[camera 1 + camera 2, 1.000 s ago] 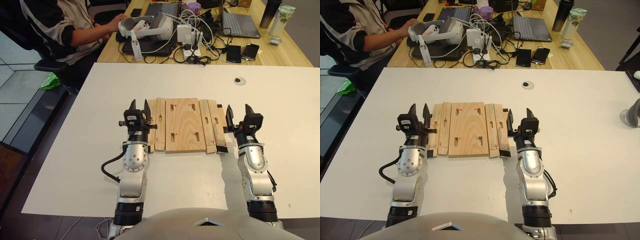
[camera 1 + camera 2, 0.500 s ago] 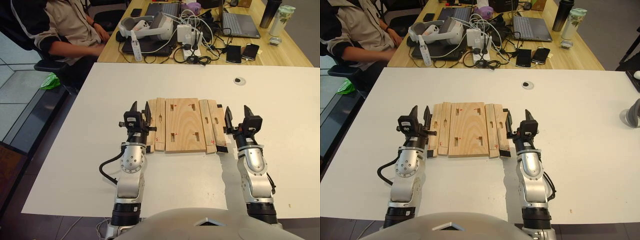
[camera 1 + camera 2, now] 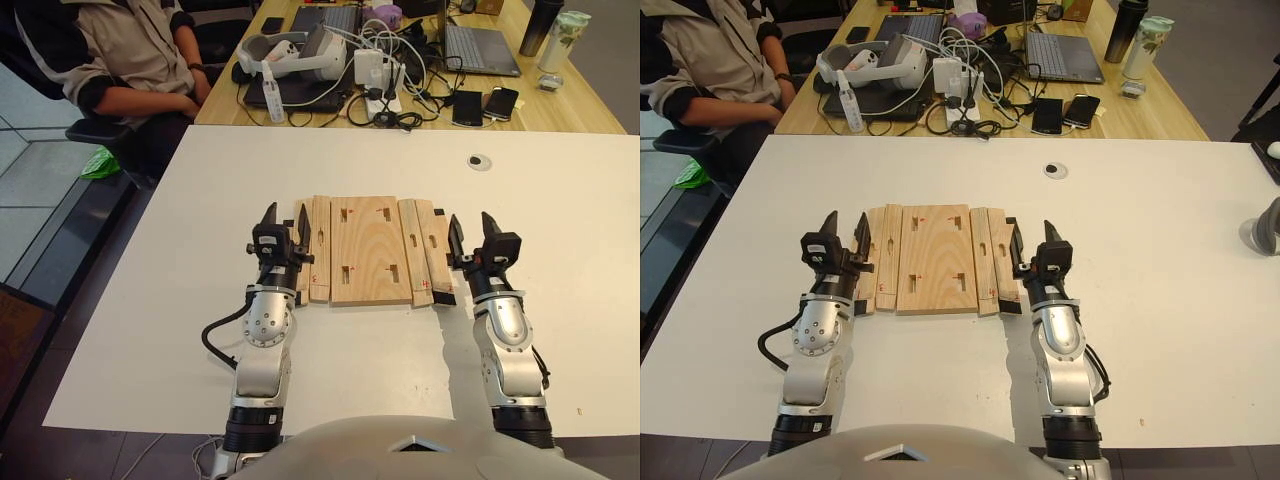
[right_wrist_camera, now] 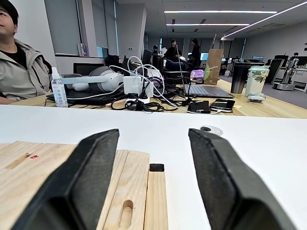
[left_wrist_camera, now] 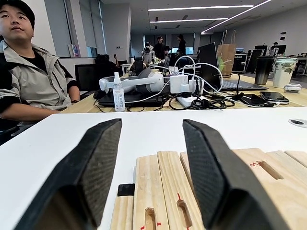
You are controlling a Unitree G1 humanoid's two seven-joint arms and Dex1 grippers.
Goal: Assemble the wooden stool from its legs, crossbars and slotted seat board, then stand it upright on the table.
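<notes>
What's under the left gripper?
The open left gripper is over the outermost wooden slats, at the left end of the flat row beside the seat board. The gripper's body covers part of the outermost slat, but it is not touching it.

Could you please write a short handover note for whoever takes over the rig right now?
The left pincer is open and empty, by the left slats.
The right pincer is open and empty, by the right slats.
The seat board lies flat on the table between them.
Done: nothing joined.
Left: assemble everything, stand the stool upright.
</notes>
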